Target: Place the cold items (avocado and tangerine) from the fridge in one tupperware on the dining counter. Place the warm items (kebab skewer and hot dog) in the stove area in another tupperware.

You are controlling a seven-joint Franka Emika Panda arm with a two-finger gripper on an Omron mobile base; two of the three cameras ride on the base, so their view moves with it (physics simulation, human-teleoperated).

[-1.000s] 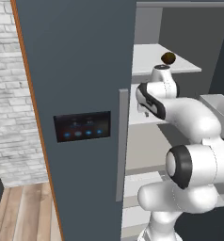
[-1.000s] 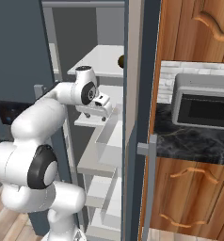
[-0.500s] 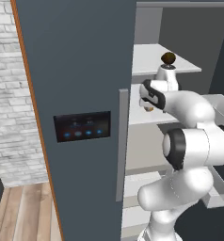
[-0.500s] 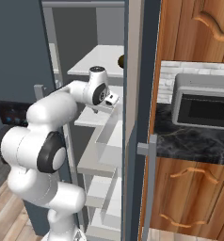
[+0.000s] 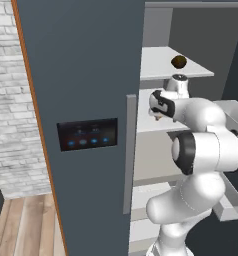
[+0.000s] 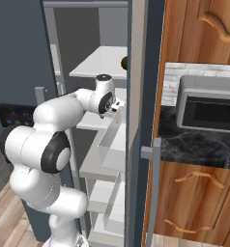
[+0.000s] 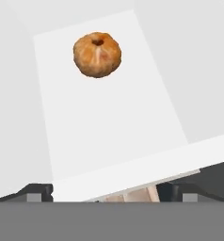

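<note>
We are seeing one tangerine (image 7: 97,54) sitting on a white fridge shelf (image 7: 109,127), and one avocado (image 5: 178,61) on the shelf above. Our fingers (image 7: 104,190) are standing wide open, holding and touching nothing.

Base views flank arm, share open fridge (image 5: 191,65), hand view close over shelf (image 7: 104,122)

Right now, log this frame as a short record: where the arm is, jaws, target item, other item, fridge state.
arm: reaching into the open fridge at middle shelf height
jaws: gripper open, holding nothing
target: tangerine on a white shelf, ahead of the gripper, untouched
other item: dark round item on the upper shelf, likely the avocado
fridge door: open
</note>
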